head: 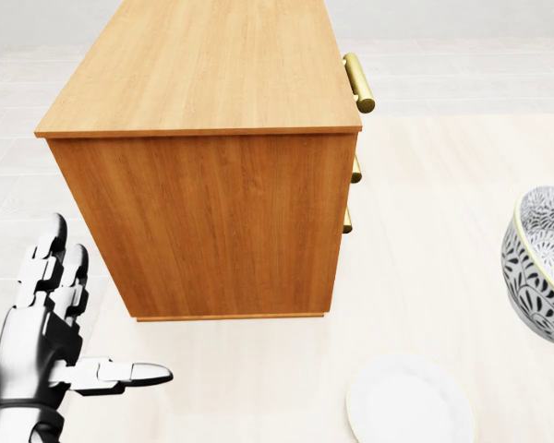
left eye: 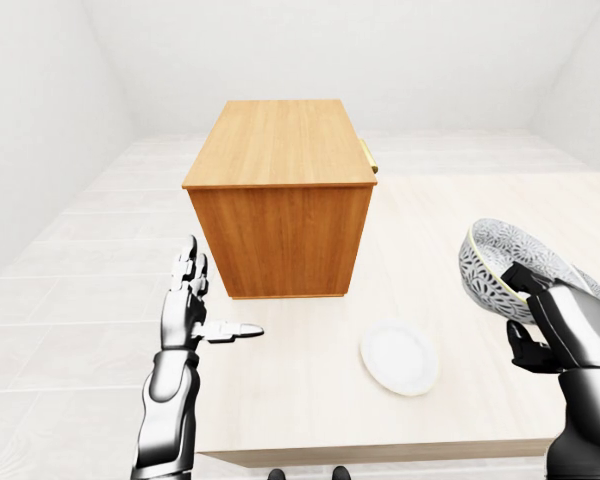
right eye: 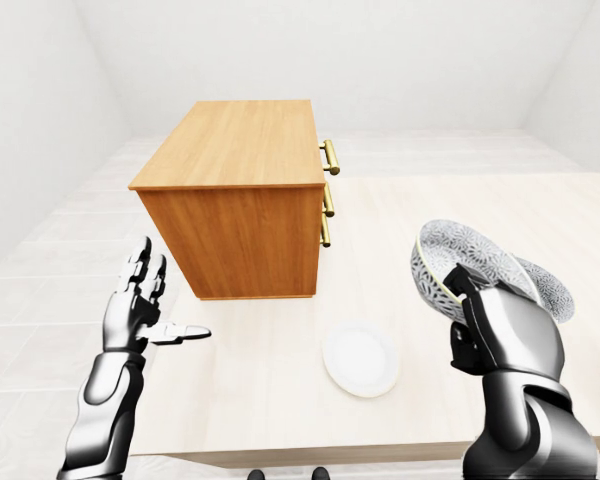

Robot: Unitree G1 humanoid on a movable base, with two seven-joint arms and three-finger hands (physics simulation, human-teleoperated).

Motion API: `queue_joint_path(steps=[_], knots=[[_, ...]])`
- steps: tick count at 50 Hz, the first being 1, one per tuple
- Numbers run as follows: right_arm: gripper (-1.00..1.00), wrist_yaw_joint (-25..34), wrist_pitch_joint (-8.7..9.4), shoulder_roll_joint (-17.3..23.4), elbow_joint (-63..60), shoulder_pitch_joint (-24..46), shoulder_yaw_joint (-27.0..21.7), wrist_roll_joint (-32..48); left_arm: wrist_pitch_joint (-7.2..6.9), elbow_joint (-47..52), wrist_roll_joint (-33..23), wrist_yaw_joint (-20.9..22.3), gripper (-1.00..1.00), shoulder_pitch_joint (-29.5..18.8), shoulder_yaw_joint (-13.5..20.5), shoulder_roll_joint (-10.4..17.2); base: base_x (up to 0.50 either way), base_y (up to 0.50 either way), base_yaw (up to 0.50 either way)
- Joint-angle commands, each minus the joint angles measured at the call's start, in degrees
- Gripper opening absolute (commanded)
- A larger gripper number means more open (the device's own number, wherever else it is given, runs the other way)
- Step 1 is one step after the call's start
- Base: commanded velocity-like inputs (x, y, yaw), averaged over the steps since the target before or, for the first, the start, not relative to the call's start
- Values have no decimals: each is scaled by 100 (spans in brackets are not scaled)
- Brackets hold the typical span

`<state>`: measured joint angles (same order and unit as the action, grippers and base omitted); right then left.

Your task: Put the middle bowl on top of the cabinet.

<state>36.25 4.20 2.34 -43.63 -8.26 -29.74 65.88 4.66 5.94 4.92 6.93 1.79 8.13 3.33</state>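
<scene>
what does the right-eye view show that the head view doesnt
Only the right-eye view shows the right hand gripping the bowl by its rim, tilted above the table, plus the table's near edge and the room's white walls. The head view adds nothing of its own: it is a closer look, with the bowl cut off by its right edge and the right hand all but out of frame. Both show the wooden cabinet with its brass handles, the open left hand and the white plate on the table.
</scene>
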Motion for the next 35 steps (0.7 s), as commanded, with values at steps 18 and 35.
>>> queue_joint_path(steps=[18,35], knots=[[-100,375,80,1806,1613,3053,1228,299,34,103,9,101,100,145,60,-21,0,0,0],[-100,375,80,2453,3955,5400,1901,210,34,-34,-21,109,100,110,63,-12,0,0,0]])
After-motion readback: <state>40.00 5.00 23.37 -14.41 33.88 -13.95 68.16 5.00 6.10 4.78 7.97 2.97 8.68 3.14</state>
